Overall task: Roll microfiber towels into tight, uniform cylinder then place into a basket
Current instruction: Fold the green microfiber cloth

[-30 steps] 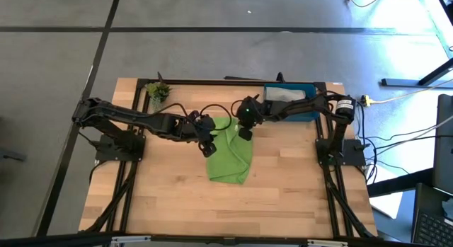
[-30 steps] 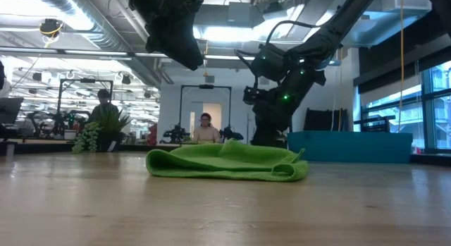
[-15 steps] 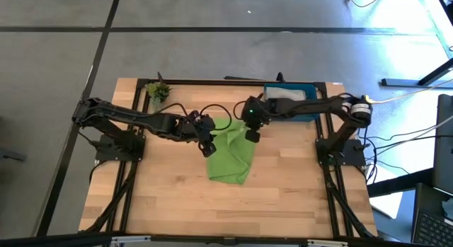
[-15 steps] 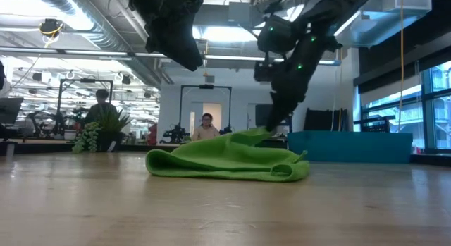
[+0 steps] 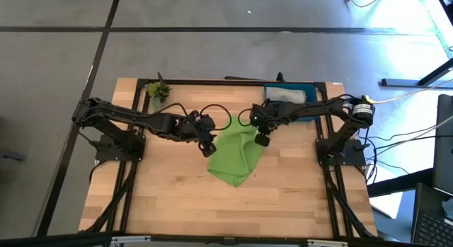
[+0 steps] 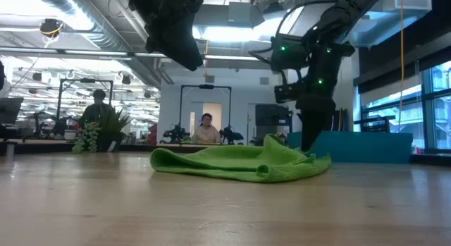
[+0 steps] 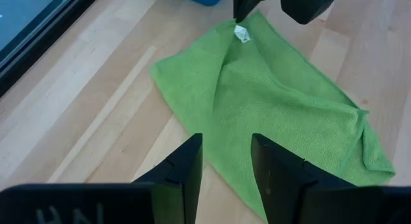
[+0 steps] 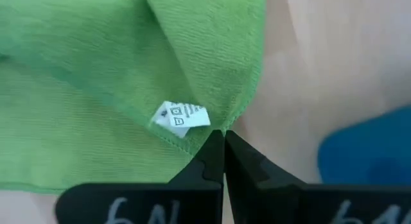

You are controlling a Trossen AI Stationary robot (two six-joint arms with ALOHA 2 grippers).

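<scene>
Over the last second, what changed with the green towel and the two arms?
The right gripper, shut on the green towel's tagged corner, dragged it toward the right side, spreading the cloth. The left gripper stayed open above the towel; the basket did not move.

From above, the right pincer (image 5: 262, 139) covers the corner of the green towel (image 5: 239, 155) beneath it, and the grey towel (image 5: 287, 96) in the basket (image 5: 311, 114) is partly hidden by the right arm. At surface level the basket (image 6: 366, 146) shows only its near wall, nothing inside. In the left wrist picture the towel (image 7: 276, 115) runs behind the left pincer (image 7: 227, 169) at the bottom. The print on the white tag (image 8: 181, 117) is too small to read.
</scene>
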